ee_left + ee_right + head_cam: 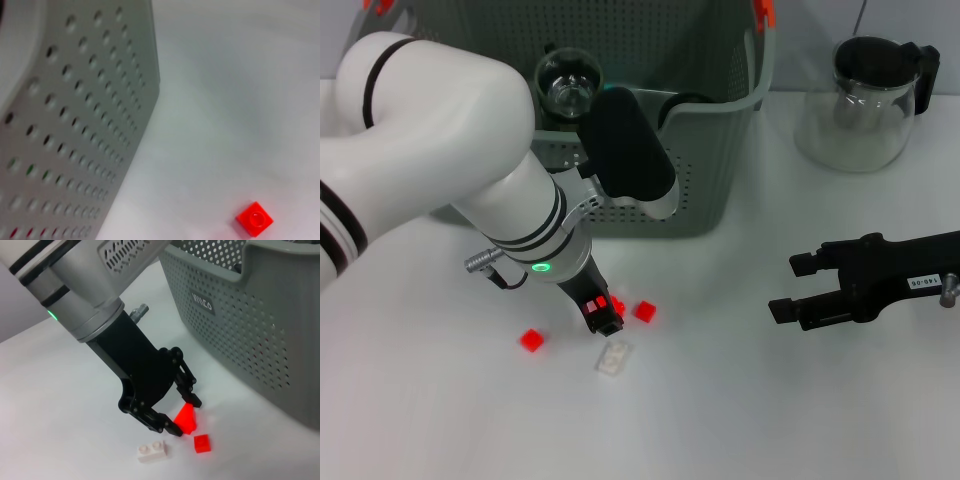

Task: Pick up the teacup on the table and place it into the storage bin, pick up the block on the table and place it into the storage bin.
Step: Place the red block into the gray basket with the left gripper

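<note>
**Right wrist view: my left claw has the block crooked**

The red block [188,422] sits between the fingertips of my left claw [184,415], which is closed narrow on it. It is tilted, one corner down toward the table [770,420]. I cannot tell whether it has left the surface. It lies on the open table in front of the near wall of the storage bin [720,190], which stands toward the far edge.

A clear teacup [567,82] shows inside the bin's rim, so I judge that half of the task is done and the block is the step in hand.

The skewed pinch is the main risk. With the block held on its edges rather than on flat faces, it could twist and pop out as I lift. It could also drop short of the rim when I swing over the wall.

Close neighbours add to that. A second red block [201,443] lies just beside my fingertips and a white block [154,452] is near it. A third red block [530,339] sits farther toward my left. A sideways drag could knock them about.

The bin wall rises close behind my wrist, so a low carry could clip it.

My right claw [798,288] hangs spread and empty over the right side of the table. It is well apart from the blocks, with the glass teapot [865,100] beyond it near the far right corner.
</note>
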### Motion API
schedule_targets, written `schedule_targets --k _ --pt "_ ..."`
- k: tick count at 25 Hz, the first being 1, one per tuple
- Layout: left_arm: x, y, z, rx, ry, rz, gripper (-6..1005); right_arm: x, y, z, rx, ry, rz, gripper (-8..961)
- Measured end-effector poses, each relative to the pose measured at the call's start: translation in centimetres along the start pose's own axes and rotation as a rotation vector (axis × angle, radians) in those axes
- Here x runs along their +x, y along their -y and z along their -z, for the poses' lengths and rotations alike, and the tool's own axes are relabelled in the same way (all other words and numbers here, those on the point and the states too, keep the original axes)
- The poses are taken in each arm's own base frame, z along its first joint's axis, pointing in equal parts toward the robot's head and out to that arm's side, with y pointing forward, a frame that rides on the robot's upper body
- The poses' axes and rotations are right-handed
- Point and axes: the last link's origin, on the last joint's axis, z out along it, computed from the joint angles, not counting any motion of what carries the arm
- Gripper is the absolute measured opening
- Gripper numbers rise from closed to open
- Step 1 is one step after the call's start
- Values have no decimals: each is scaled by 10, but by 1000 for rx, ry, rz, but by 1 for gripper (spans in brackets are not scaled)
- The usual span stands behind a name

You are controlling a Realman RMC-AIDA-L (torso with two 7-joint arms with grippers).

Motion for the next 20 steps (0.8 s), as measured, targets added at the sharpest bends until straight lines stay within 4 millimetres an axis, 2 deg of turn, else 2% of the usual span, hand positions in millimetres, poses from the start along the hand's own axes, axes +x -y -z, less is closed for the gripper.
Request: schedule_targets --k 17,20 --pt "0 0 -1 -4 0 10 475 0 0 0 0 0 0 886" --pt "0 0 0 -5 -2 13 439 0 0 0 1 0 0 886"
